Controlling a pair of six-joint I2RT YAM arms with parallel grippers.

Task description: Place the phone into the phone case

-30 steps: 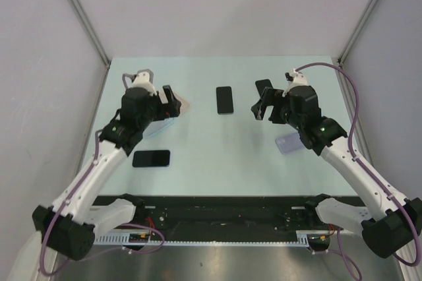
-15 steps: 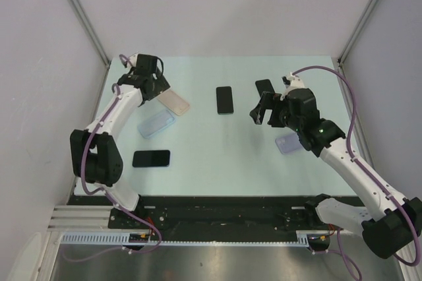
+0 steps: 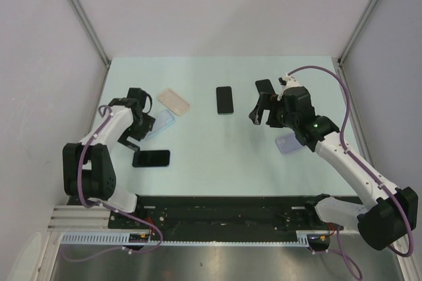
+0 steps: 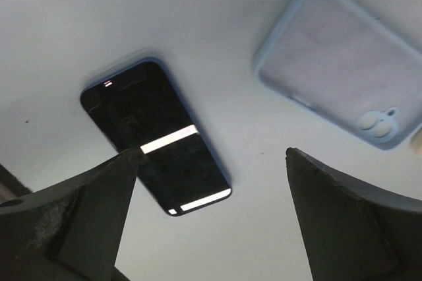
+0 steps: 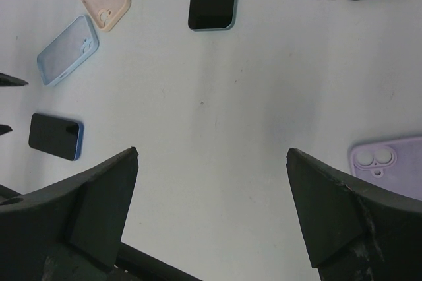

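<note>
Left wrist view puts us right over the job: our left hand [image 4: 213,154] hangs above the bench [image 4: 217,24] with its fingers spread wide and nothing between them. The blue-rimmed phone [image 4: 156,137] lies screen-up at left centre of the frame, and the light blue case [image 4: 339,93] sits at upper right, near the phone but apart from it. We judge the step in hand to be picking up that phone. To do it well, we should shift toward the left of the frame until the phone sits midway between the fingers. The wrist should then turn so the closing line crosses the phone's narrow width, since its long axis runs diagonally here. The phone is thin and flat, so the fingertips must come down almost to the bench or they may slip over its edges. Later, its camera corner should meet the case's lens cut-out. In the top external view, the left arm is folded back along the left side of the frame, wrist pointing down. Our right hand [image 3: 262,111] is raised right of centre, fingers likewise apart and empty, with a lilac case [image 3: 288,142] below its forearm.
</note>
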